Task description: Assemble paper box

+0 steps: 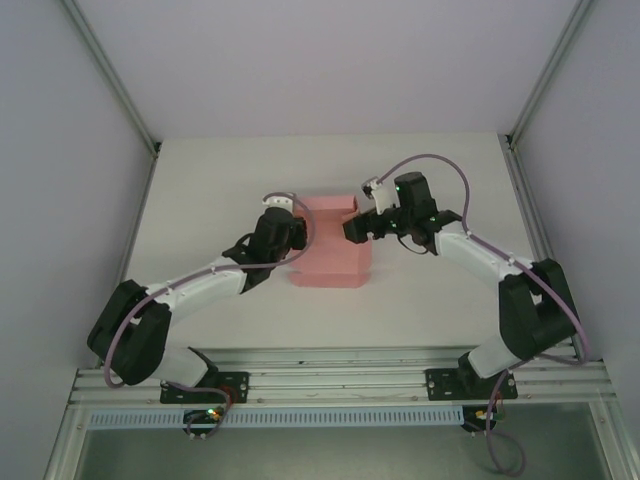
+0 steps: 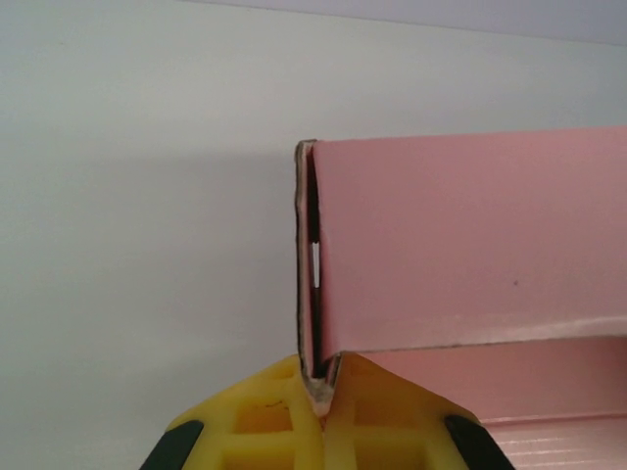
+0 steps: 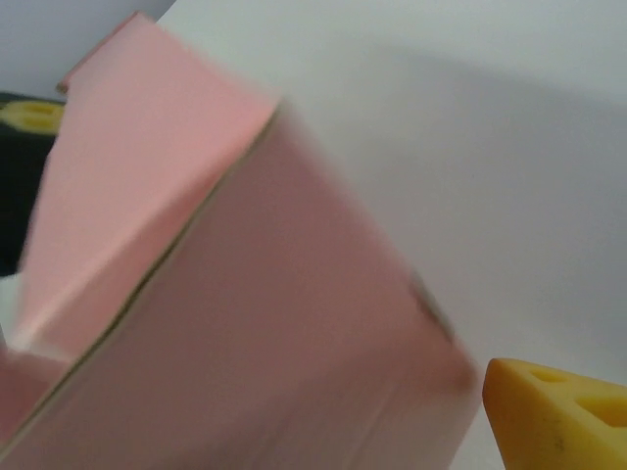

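Observation:
The paper box (image 1: 330,250) is a pale pink, partly folded card lying mid-table, with a raised flap at its far side. My left gripper (image 1: 291,228) is at the box's left edge. In the left wrist view its yellow fingers (image 2: 265,421) are shut on the doubled upright edge of the paper box (image 2: 470,235), pinching it at the bottom corner. My right gripper (image 1: 356,228) hovers over the box's far right part. In the right wrist view a pink panel (image 3: 265,323) lies blurred and close, and one yellow finger (image 3: 554,416) stands wide to its right; the other finger is hidden.
The white table (image 1: 200,190) is walled by grey panels, with metal posts at the back corners. An aluminium rail (image 1: 340,380) carrying both arm bases runs along the near edge. Bare table lies behind and to both sides of the box.

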Robot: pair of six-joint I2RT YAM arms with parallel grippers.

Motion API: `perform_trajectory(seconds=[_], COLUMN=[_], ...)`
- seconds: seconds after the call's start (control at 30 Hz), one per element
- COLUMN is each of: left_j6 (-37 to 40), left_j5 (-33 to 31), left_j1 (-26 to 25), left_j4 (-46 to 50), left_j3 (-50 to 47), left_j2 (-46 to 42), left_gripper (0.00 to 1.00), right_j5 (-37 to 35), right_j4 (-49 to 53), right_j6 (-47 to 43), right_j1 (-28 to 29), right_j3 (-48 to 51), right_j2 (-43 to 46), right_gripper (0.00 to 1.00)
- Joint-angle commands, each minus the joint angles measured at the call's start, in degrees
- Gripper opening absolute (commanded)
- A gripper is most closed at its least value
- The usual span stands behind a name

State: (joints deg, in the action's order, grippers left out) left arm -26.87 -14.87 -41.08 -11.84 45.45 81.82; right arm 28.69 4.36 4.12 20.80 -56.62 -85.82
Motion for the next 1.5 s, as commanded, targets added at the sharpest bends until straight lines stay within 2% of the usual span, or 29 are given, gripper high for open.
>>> perform_trajectory(seconds=[0.0,0.23,0.3,0.37,0.43,0.57,0.67,0.77,0.97,1.1,1.2,1.3,1.47], left_j6=[-1.9,-1.3,-1.4,-1.4,-1.4,-0.7,-0.7,-0.5,0.6,0.6,0.8,1.1,1.4], left_j5=[-0.8,-0.1,0.3,0.7,1.5,3.7,3.9,4.9,6.0,5.6,5.9,5.6,4.2], left_j1=[1.0,1.8,1.8,1.8,1.8,1.8,1.7,1.5,0.6,0.2,-0.1,-0.6,-1.2], left_j4=[0.7,1.7,1.3,0.7,0.4,0.0,0.1,-0.1,-0.1,0.3,0.2,0.5,1.4], left_j3=[1.4,1.4,0.9,0.5,0.6,1.4,1.7,1.5,2.5,3.3,3.5,3.6,3.9], left_j2=[0.2,-0.2,-0.4,-0.7,-0.7,-0.1,0.3,0.5,1.3,1.8,1.6,1.0,0.3], left_gripper=[0.0,0.0,0.0,0.0,0.0,0.0,0.0,0.0,0.0,0.0,0.0,0.0,0.0], right_j5=[-3.2,-4.7,-7.1,-9.6,-10.3,-6.3,1.4,5.1,6.9,7.6,6.1,-0.6,-12.9], right_j4=[2.1,3.9,3.2,4.3,5.8,7.3,7.1,5.9,6.2,7.7,7.4,4.4,-1.9], right_j6=[-4.1,-10.2,-10.5,-10.5,-10.7,-17.1,-22.6,-24.0,-25.1,-26.4,-26.4,-24.3,-21.6], right_j1=[0.1,-0.1,-0.6,-2.5,-4.7,-6.6,-6.5,-6.5,-5.9,-4.5,-3.5,-2.0,2.2], right_j3=[3.4,7.1,8.0,7.4,6.2,3.5,2.1,0.8,-1.9,-3.1,-3.5,-3.4,-2.7], right_j2=[6.3,15.3,16.9,16.9,16.0,12.7,10.2,7.8,4.5,3.3,2.3,1.4,0.5], right_gripper=[0.87,0.85,0.84,0.8,0.72,0.68,0.68,0.61,0.52,0.52,0.52,0.51,0.25])
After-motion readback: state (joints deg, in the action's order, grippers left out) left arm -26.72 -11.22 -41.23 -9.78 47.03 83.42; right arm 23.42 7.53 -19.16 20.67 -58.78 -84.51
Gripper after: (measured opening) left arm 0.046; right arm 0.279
